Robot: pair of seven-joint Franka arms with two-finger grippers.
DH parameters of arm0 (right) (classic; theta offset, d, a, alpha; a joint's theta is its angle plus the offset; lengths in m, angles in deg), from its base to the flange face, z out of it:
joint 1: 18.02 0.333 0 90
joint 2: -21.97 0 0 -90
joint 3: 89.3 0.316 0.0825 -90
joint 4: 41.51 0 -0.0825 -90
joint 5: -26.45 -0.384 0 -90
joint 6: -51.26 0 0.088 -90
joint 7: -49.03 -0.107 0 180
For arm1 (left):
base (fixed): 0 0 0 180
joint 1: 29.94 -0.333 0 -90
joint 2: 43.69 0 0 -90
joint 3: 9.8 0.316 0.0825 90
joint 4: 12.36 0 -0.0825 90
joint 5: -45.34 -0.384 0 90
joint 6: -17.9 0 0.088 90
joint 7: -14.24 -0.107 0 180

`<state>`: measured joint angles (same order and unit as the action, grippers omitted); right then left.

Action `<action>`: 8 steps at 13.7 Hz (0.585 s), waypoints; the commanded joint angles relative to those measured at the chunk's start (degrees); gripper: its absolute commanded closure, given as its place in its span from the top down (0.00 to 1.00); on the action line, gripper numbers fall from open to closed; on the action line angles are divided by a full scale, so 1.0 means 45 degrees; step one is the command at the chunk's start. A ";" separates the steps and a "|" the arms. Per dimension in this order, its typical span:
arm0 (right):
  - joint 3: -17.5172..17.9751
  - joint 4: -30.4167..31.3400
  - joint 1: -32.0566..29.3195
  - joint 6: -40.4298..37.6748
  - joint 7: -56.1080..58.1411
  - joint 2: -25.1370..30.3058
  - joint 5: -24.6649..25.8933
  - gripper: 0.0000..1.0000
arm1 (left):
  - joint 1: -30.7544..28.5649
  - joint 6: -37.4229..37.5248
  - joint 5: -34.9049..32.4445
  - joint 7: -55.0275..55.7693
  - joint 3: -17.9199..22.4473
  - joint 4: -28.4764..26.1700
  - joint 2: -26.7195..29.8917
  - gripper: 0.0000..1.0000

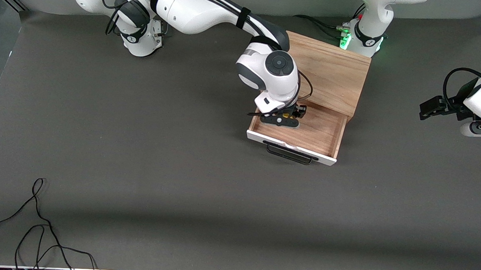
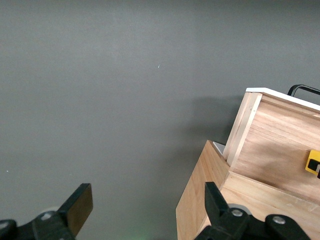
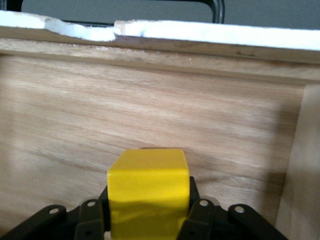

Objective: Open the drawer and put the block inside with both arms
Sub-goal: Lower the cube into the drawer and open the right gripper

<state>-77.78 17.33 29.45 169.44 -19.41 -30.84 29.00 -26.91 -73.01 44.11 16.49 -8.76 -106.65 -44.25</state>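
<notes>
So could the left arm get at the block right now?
Probably not: the block sits clamped in the right gripper inside the open drawer, while the left gripper waits open off the cabinet's side.

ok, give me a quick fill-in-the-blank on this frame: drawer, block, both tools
1. The drawer of the cabinet stands ____.
2. The right tool is shut on the yellow ____.
3. That tool hangs over the drawer's ____ floor.
4. The left tool, waiting at the left arm's end of the table, has its fingers ____.

Missing words: open; block; wooden; open
</notes>
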 commanded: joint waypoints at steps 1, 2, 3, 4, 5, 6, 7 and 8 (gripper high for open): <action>-0.0022 -0.0536 0.0173 0.0122 -0.0729 -0.0296 0.0311 0.68 | 0.0166 0.0125 0.0078 -0.0208 0.0159 0.0095 0.0203 1.00; -0.0022 -0.0497 0.0173 0.0123 -0.0749 -0.0277 0.0485 0.99 | 0.0166 0.0144 0.0097 -0.0227 0.0159 0.0115 0.0242 1.00; -0.0003 -0.0497 0.0173 0.0123 -0.0788 -0.0296 0.0796 1.00 | 0.0166 0.0164 0.0097 -0.0208 0.0140 0.0095 0.0281 1.00; -0.0003 -0.0497 0.0173 0.0123 -0.0943 -0.0277 0.0819 1.00 | 0.0185 0.0222 0.0097 -0.0207 0.0120 0.0115 0.0320 1.00; -0.0003 -0.0497 0.0173 0.0123 -0.1003 -0.0277 0.0819 1.00 | 0.0166 0.0261 0.0117 -0.0227 0.0120 0.0115 0.0301 1.00; -0.0003 -0.0516 0.0173 0.0123 -0.1023 -0.0258 0.0819 1.00 | 0.0166 0.0261 0.0214 -0.0227 0.0159 0.0134 0.0320 1.00; -0.0003 -0.0516 0.0154 0.0103 -0.1023 -0.0219 0.0819 1.00 | 0.0147 0.0261 0.0350 -0.0227 0.0178 0.0173 0.0320 1.00; -0.0003 -0.0535 0.0134 0.0103 -0.1023 -0.0180 0.0819 1.00 | 0.0146 0.0281 0.0409 -0.0227 0.0178 0.0251 0.0320 1.00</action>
<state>-77.77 17.01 29.56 169.79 -21.96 -30.90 31.15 -26.87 -72.79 44.73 16.43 -8.74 -106.22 -43.61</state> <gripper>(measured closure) 0.150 0.000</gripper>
